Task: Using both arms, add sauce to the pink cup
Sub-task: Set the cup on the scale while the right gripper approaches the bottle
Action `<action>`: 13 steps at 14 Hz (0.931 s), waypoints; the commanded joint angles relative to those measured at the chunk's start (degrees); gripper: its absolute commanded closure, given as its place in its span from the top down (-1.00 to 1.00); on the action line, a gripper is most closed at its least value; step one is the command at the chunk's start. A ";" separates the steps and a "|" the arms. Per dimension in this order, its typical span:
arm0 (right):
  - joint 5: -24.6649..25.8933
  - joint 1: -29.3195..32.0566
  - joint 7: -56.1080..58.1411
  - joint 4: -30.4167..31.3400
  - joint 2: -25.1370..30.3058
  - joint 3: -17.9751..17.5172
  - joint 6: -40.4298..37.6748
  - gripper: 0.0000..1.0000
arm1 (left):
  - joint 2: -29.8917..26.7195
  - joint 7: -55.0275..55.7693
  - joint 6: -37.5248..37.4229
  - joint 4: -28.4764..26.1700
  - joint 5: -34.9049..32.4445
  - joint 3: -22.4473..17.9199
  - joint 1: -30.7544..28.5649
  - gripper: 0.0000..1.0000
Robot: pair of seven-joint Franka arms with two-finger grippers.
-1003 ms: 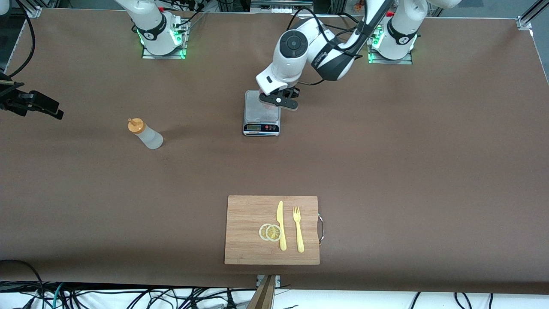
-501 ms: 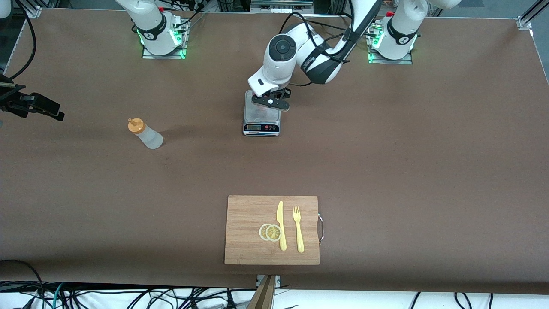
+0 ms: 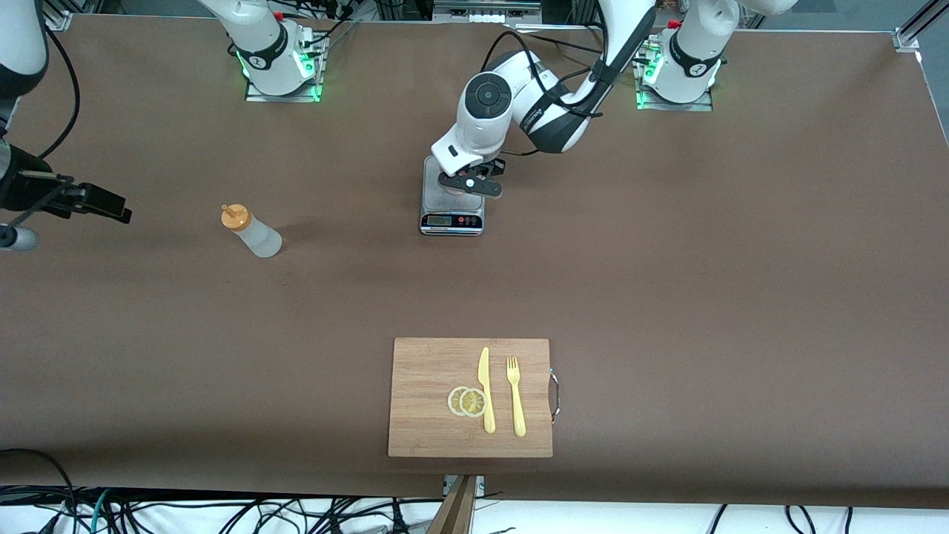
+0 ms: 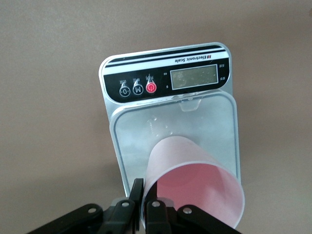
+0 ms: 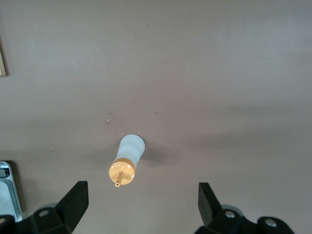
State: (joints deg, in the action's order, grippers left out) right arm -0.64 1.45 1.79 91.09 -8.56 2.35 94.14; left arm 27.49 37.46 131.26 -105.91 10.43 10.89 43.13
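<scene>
Early stage, by the look of it. Pink cup (image 4: 192, 187) pinched by the rim in the left end effector (image 4: 146, 207), fingers clamped on the cup wall, cup tilted over the platform of the kitchen scale (image 3: 452, 200); cannot tell whether its base touches the platform. Scale near the middle of the surface (image 3: 667, 259), toward the arms' bases. Sauce bottle (image 3: 252, 232) upright on the surface toward the right arm's end, orange cap on, untouched. Right end effector (image 5: 141, 207) spread wide and empty, hovering above the bottle, well apart from it. Nothing visible inside the cup. Left to do, judging from this: settle the cup, grasp the bottle, carry it over, squeeze sauce in. Cutting board (image 3: 430, 386) with knife (image 3: 485, 389), fork (image 3: 515, 397) and lemon slices (image 3: 467, 401) nearer the front camera, uninvolved.
</scene>
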 commanded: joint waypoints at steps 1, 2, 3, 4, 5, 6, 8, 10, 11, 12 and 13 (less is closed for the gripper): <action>-3.47 0.74 15.43 0.84 -1.72 -0.07 0.08 1.00 | 0.11 0.42 -0.30 2.81 0.64 -1.74 1.00 0.99; -4.44 1.61 22.66 1.45 -2.42 0.02 0.16 1.00 | -0.94 0.50 -1.26 4.30 0.81 -2.62 0.99 1.00; -5.76 2.84 28.21 2.59 -2.78 0.02 0.60 1.00 | -1.90 0.51 -3.27 5.27 1.08 -3.32 0.99 1.00; -7.86 3.81 32.27 3.56 -2.78 0.11 0.52 1.00 | -3.13 0.51 -6.16 6.84 1.17 -3.59 0.73 1.00; -9.62 4.95 37.18 4.61 -2.95 0.28 0.52 1.00 | -4.01 0.51 -9.93 8.86 1.17 -4.03 0.38 1.00; -11.38 6.27 43.23 5.50 -3.48 0.46 0.52 1.00 | -5.07 0.51 -13.97 11.49 0.64 -5.17 0.12 1.00; -17.69 8.21 56.33 6.81 -5.58 1.86 0.52 1.00 | -7.35 0.16 -19.70 14.67 0.55 -8.67 -0.50 1.00; -25.51 9.26 70.47 9.10 -7.43 4.49 0.60 1.00 | -10.86 -0.28 -24.19 15.73 1.08 -12.72 -2.25 1.00; -28.85 10.57 76.20 9.80 -8.83 5.11 0.43 1.00 | -12.53 -0.29 -26.03 15.91 0.99 -13.00 -4.08 1.00; -31.58 11.54 81.13 10.59 -9.98 5.21 -0.01 1.00 | -14.03 -0.29 -27.97 16.09 0.90 -13.00 -6.89 1.00; -34.22 12.60 85.87 11.99 -10.51 5.21 -0.01 1.00 | -15.61 -0.29 -29.20 16.09 0.99 -13.00 -9.87 1.00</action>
State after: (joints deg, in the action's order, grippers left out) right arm -29.82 12.22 78.74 100.82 -18.11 7.57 94.17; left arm 15.13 37.67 105.12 -89.45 10.43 -2.40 37.84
